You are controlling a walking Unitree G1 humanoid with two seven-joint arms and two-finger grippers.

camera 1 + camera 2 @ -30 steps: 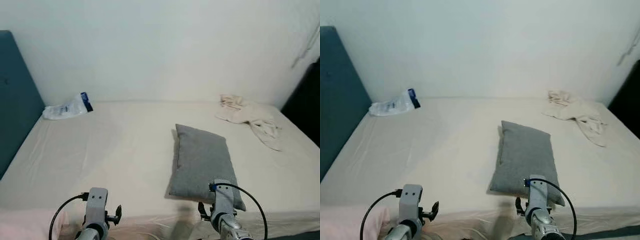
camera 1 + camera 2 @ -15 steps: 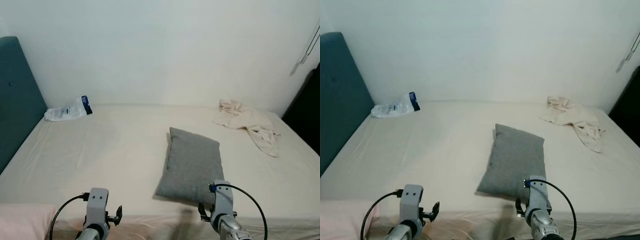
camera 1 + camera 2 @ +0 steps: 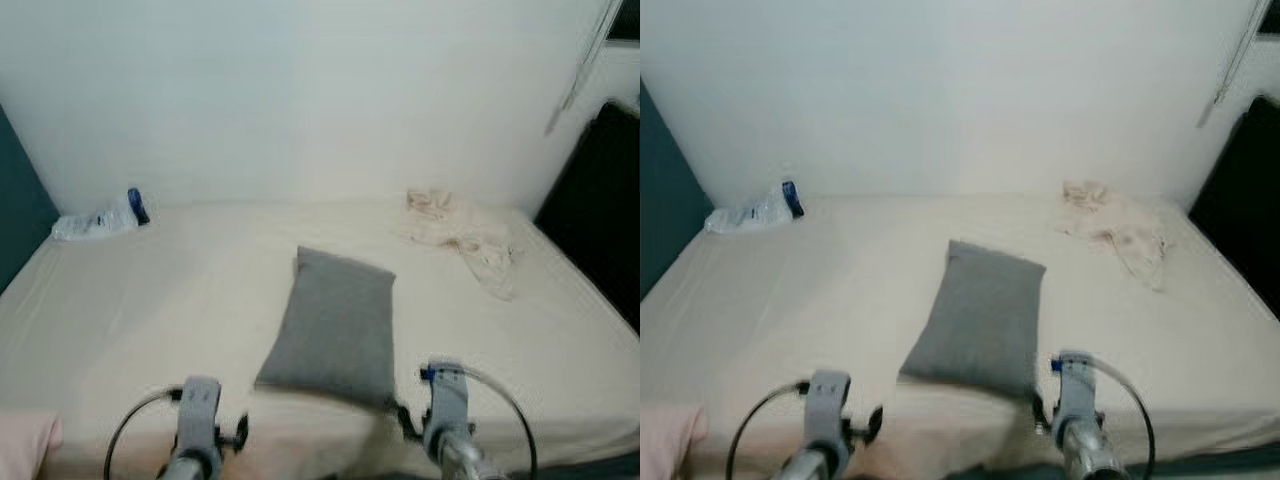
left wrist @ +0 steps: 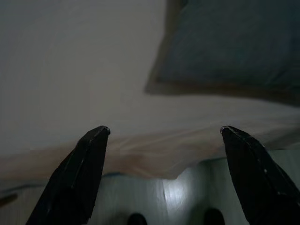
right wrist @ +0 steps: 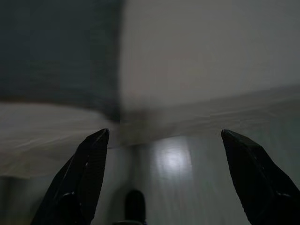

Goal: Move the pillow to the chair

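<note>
Plastic bag (image 3: 97, 217) lying at bed's (image 3: 180, 300) far left corner. Left end effector (image 4: 164, 136) hanging wide open, empty. Grey pillow (image 3: 335, 325) sitting mid-bed, untouched. Right end effector (image 5: 164, 140) gaping, empty. Crumpled cloth (image 3: 460, 240) lying far right. Camera panning right since earlier; approach continuing.

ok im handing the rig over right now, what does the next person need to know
Left gripper: fingers open, empty, low at the bed's near edge.
Right gripper: fingers open, empty, at the near edge by the pillow's corner.
Grey pillow lies flat mid-bed, untouched.
Also on the bed: a plastic bag far left, a crumpled cloth far right.
Done: nothing yet. Left: grasp the pillow, find the chair, carry it over.
</note>
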